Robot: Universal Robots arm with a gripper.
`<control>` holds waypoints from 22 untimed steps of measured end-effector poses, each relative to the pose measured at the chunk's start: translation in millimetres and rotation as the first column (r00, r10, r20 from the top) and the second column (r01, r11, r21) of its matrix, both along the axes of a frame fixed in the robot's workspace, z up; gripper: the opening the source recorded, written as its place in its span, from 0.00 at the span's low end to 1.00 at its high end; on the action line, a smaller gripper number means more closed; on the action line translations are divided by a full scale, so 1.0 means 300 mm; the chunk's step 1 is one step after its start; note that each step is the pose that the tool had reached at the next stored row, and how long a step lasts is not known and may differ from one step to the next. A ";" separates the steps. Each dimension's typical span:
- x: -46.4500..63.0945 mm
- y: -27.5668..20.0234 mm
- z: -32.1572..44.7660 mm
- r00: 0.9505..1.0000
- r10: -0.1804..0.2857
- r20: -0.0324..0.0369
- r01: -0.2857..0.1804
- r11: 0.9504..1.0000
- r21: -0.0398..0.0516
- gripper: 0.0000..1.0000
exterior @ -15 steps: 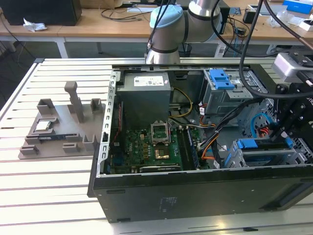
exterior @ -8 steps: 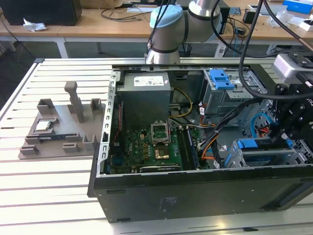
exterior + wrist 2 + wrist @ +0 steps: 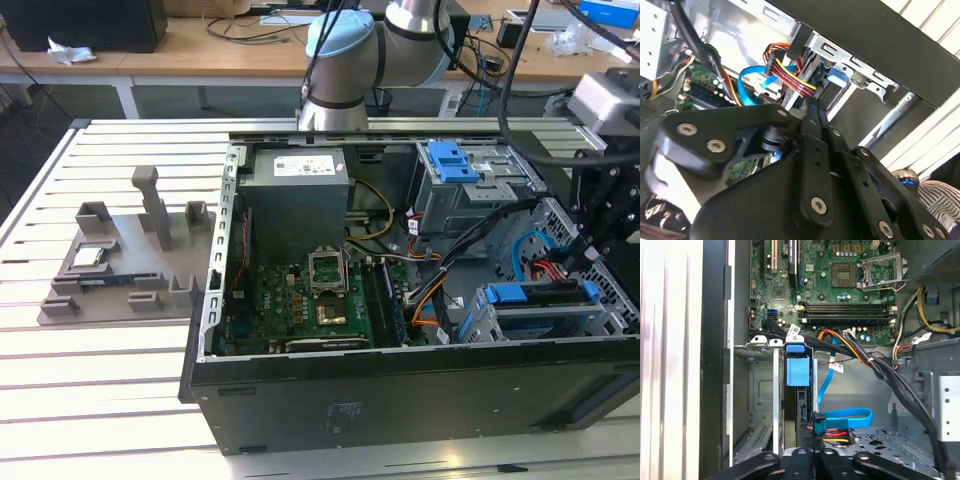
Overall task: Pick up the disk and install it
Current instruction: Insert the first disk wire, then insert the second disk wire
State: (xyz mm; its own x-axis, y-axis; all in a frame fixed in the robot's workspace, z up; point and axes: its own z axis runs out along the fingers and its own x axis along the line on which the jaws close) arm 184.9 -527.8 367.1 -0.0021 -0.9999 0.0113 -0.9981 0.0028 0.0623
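So the disk is sitting in the drive bay at the near corner of the open computer case, on the exterior view's right. It stands on its thin edge between the metal bay walls, and in the exterior view its long axis runs left to right, along the near wall of the case. In the first wrist view the disk shows as a slim slab with its blue bracket tab at the end that points toward the motherboard. The opposite end runs straight back toward the gripper. The gripper hangs right over the bay's far right end, pretty much in line with the disk's long axis and very close to it. Honestly can't tell if it's clamped on the disk, closed or apart, since the linkage blocks that spot in both wrist views. A blue data cable loops just beside the disk. Far side of the case has the grey power supply and a metal cage with a blue handle.
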 end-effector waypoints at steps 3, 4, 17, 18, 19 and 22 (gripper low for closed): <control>0.000 0.003 0.042 1.000 0.000 0.000 0.000 1.000 0.000 0.11; 0.000 0.003 0.057 1.000 0.000 0.000 0.000 1.000 0.000 0.11; 0.000 0.004 0.103 1.000 0.001 0.000 -0.001 1.000 0.000 0.24; 0.000 0.004 0.103 1.000 0.001 0.000 -0.001 1.000 0.000 0.29; 0.000 0.004 0.103 1.000 0.000 0.000 0.000 1.000 0.000 0.29; -0.007 0.003 0.097 1.000 0.001 0.000 -0.001 1.000 -0.001 0.36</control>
State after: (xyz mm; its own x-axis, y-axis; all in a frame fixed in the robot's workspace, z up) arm 182.9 -526.9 396.1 -0.0015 -0.9999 0.0119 -0.9981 0.0022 0.0622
